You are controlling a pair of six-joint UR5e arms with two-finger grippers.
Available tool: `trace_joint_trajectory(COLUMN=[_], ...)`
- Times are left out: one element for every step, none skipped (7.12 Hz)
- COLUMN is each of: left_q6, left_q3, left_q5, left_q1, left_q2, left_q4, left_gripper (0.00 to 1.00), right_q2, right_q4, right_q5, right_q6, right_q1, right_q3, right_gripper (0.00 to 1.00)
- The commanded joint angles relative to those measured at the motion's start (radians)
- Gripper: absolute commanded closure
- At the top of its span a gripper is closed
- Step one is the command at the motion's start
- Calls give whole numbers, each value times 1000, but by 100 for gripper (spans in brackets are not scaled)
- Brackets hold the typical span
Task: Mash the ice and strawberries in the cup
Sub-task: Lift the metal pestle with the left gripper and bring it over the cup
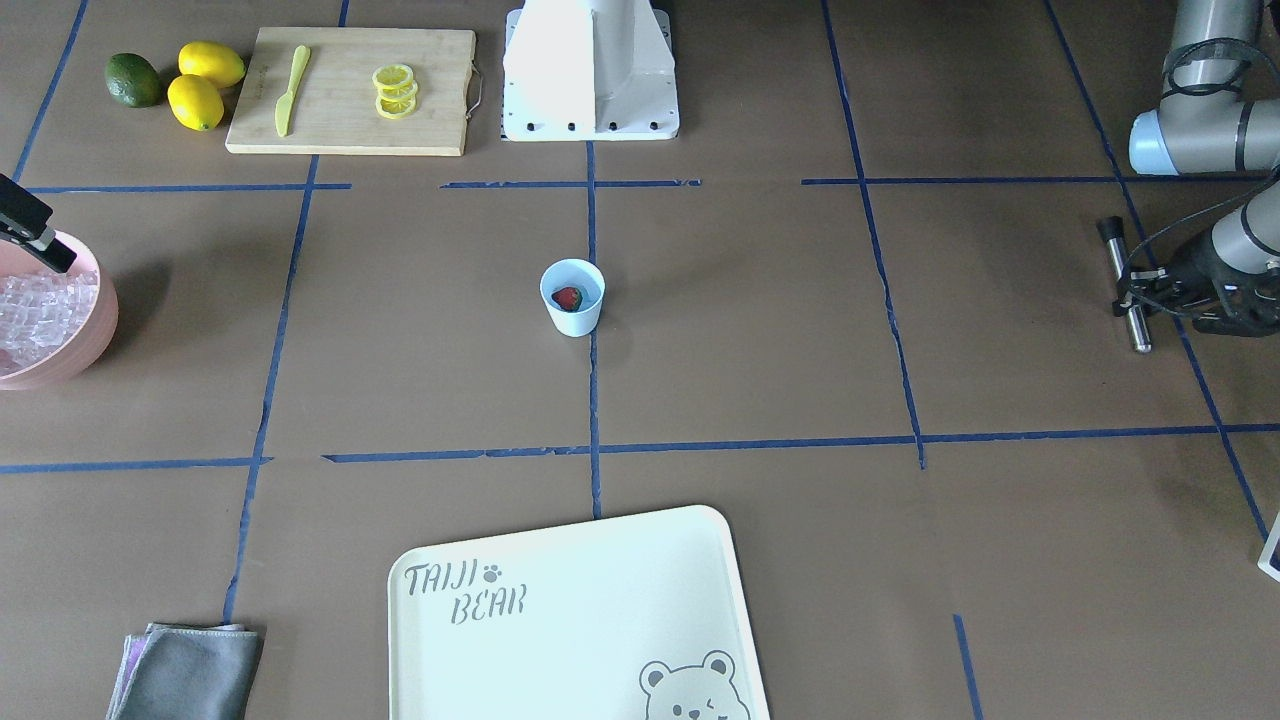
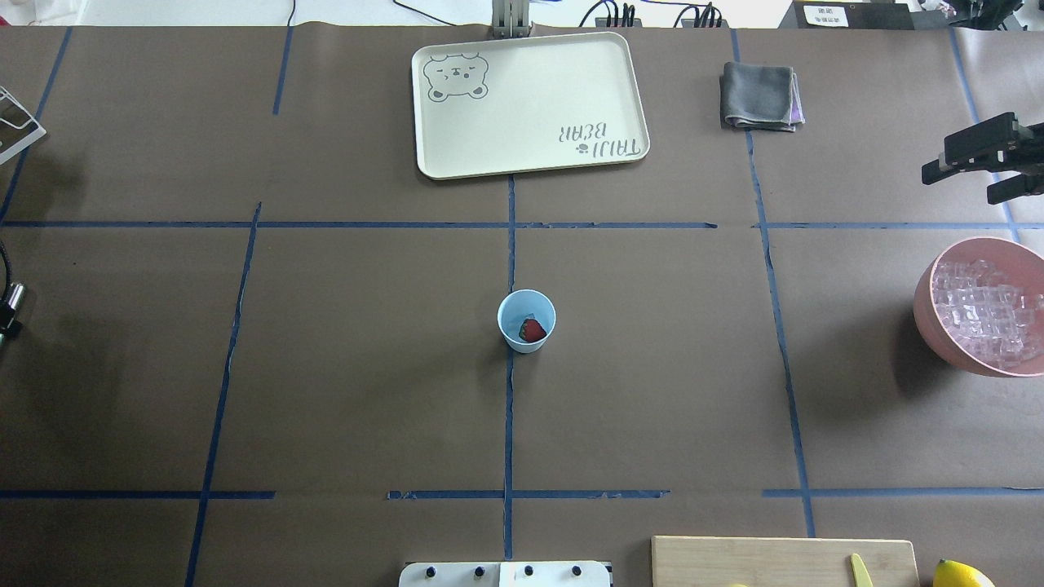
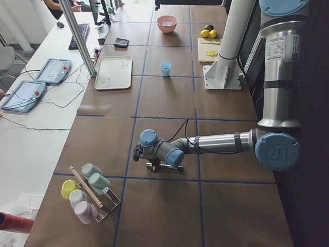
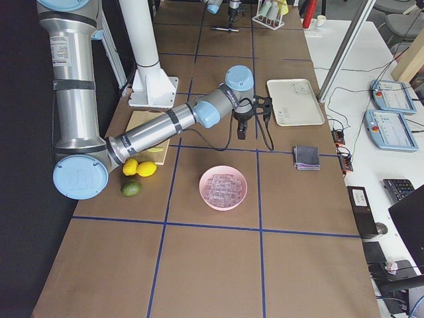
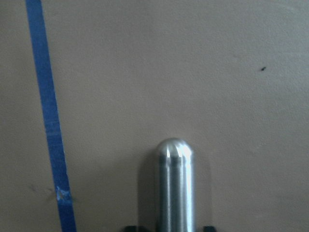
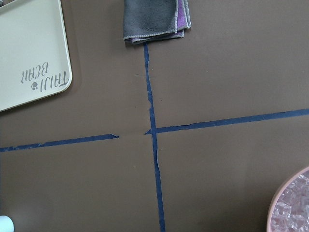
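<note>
The pale blue cup point(image 1: 572, 297) stands at the table's middle and also shows in the overhead view point(image 2: 526, 320). One red strawberry point(image 2: 533, 329) lies inside it. The ice point(image 2: 988, 314) fills a pink bowl point(image 2: 930, 318) at the robot's right edge. My right gripper point(image 2: 958, 186) is open and empty, hovering beyond the bowl. My left gripper point(image 1: 1135, 292) is low at the table on the robot's far left, closing on a metal masher rod point(image 1: 1128, 290). The rod's rounded tip point(image 5: 174, 183) shows in the left wrist view.
A cream tray point(image 2: 530, 102) and a folded grey cloth point(image 2: 758, 96) lie at the far side. A cutting board point(image 1: 350, 90) with a yellow knife and lemon slices, two lemons point(image 1: 205, 82) and a lime point(image 1: 133, 80) sit near the robot's base. A cup rack point(image 3: 90, 193) stands at the left end.
</note>
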Motion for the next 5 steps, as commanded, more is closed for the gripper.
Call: trace_joint_trajectory(left_q6=[-3,-1,-3,-25,-137], left_q3=[-9,-47,-131,-244,-333], left_q5=[-96,-127,-121,-118,-107], left_q1=[-11,-24,-22,-21,4], left_q2=[-24,-85,-137,-182,-239], left_q4=[7,0,-5,1,-5], left_gripper=[100,100,100,100,100], right_q2=[0,0,-1,-2,0], right_q4=[0,0,2,2,2], right_q5=[0,0,0,0,6], right_q6=[0,0,0,0,0], right_q1=[-1,-1,-1,-1,-1], right_q3=[-1,-1,-1,-1,-2], right_gripper=[0,0,0,0,0])
